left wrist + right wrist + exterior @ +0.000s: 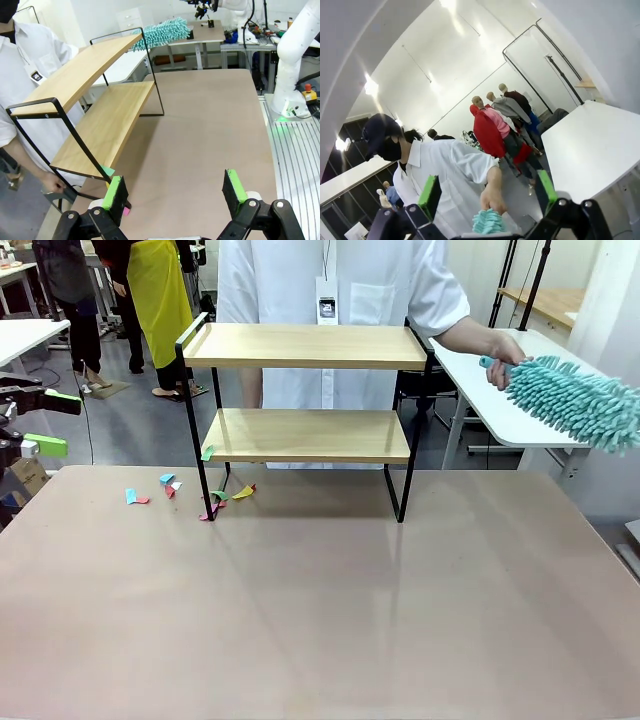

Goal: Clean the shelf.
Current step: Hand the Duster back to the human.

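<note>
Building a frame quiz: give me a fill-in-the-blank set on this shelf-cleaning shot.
1. The person's hand holds the handle of a fluffy ____ duster.
2. The two-tier wooden shelf has a thin ____ metal frame.
3. Coloured paper scraps lie on the tabletop by the shelf's ____ leg, seen from the front.
4. The left gripper is ____.

Missing: teal; black; left; open

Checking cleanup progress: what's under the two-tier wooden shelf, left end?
Coloured paper scraps lie on the brown tabletop around the left black legs of the light-wood, black-framed shelf, and a green one sits at the lower board's left edge. The board tops look bare; their far edges are hidden.
</note>
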Action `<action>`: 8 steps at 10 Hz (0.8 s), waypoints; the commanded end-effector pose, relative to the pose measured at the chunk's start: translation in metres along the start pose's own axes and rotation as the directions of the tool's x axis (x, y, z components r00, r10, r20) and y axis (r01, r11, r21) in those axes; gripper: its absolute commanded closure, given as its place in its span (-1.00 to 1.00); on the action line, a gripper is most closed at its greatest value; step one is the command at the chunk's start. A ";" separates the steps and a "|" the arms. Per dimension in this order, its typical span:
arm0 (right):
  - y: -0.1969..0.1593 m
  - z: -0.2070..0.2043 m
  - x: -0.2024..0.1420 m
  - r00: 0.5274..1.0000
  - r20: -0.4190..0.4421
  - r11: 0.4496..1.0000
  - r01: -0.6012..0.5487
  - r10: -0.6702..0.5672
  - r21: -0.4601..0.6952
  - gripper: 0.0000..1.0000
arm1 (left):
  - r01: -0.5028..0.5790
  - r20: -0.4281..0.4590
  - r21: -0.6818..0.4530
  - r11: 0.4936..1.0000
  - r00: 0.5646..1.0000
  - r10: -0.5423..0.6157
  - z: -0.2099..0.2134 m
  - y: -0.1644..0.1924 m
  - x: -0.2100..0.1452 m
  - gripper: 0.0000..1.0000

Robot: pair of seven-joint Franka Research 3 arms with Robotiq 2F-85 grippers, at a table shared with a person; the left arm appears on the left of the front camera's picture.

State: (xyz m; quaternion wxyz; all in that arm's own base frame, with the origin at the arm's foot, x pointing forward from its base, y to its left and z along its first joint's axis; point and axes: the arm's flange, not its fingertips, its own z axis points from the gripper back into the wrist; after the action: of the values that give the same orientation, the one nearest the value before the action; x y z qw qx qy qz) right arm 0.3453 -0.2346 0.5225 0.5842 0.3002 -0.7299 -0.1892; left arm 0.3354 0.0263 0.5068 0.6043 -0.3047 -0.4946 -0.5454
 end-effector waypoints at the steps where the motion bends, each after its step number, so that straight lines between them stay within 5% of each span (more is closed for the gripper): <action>1: 0.003 0.004 0.006 1.000 0.017 1.000 -0.005 0.005 0.004 -1.00 | 0.007 0.031 0.008 1.000 0.999 -0.007 -0.001 0.001 0.002 -1.00; 8: 0.003 0.004 0.006 1.000 0.017 1.000 -0.005 0.005 0.004 -1.00 | 0.007 0.031 0.008 1.000 0.999 -0.007 -0.001 0.001 0.002 -1.00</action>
State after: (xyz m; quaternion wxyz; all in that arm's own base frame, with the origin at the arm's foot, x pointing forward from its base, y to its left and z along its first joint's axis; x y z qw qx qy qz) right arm 0.3421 -0.2360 0.5266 0.5815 0.2964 -0.7340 -0.1878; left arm 0.3355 0.0263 0.5067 0.6043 -0.3048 -0.4945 -0.5454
